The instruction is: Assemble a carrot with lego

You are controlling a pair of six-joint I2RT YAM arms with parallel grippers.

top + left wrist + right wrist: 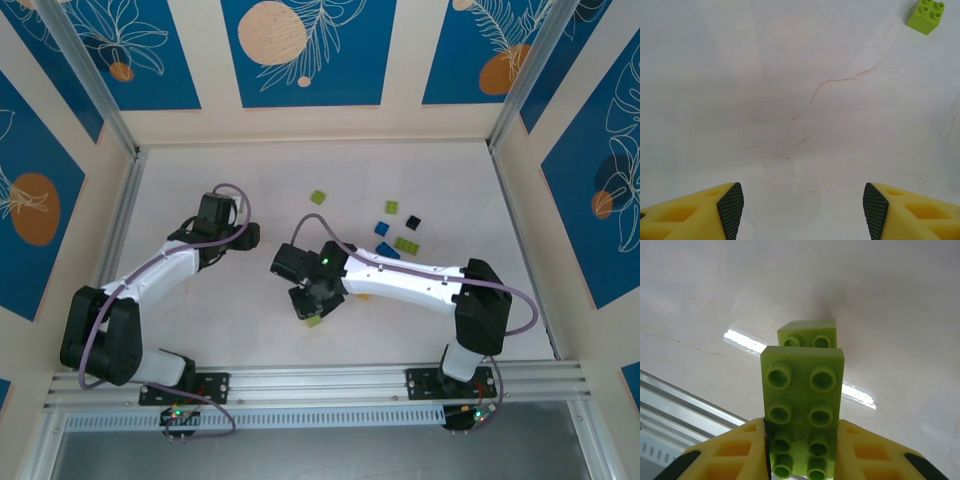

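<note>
Right gripper (pixel 802 440): clamped shut on a long lime green studded plastic brick (pixel 802 390), two studs wide and four long. My yellow fingers (pixel 865 455) press its long sides at the near end, and the studs face my wrist camera. Past its far end sits a shorter lime green studded brick (pixel 807 334) on the white veined table (pixel 900 315). The two look to be touching, but I cannot tell whether they are locked together. A silver metal rail (pixel 675 395) crosses the lower left corner.

From above, my right gripper (pixel 312 303) points down near the front centre of the table, with a patch of lime green at its tip. A sliver of orange brick (pixel 362 296) peeks out beside my right forearm.

Loose lego lies beyond that forearm:
- a square lime green brick (pixel 391 208)
- a tiny black brick (pixel 413 222)
- a small blue brick (pixel 381 228)
- a flat lime green piece (pixel 406 244)
- a second blue brick (pixel 388 252), just beside the forearm

A lone lime green four-stud brick (pixel 318 197) lies apart, left of that cluster.

Left gripper (pixel 802 205): fingers parted at a middling gap, black pads (pixel 731 210) facing each other, nothing between them but bare table. The lone four-stud brick (pixel 926 15) sits at the top right of my left wrist view, well clear of the fingertips. In the overhead view my left gripper (pixel 245 235) is at mid-table, left of centre, well apart from the right one.
</note>
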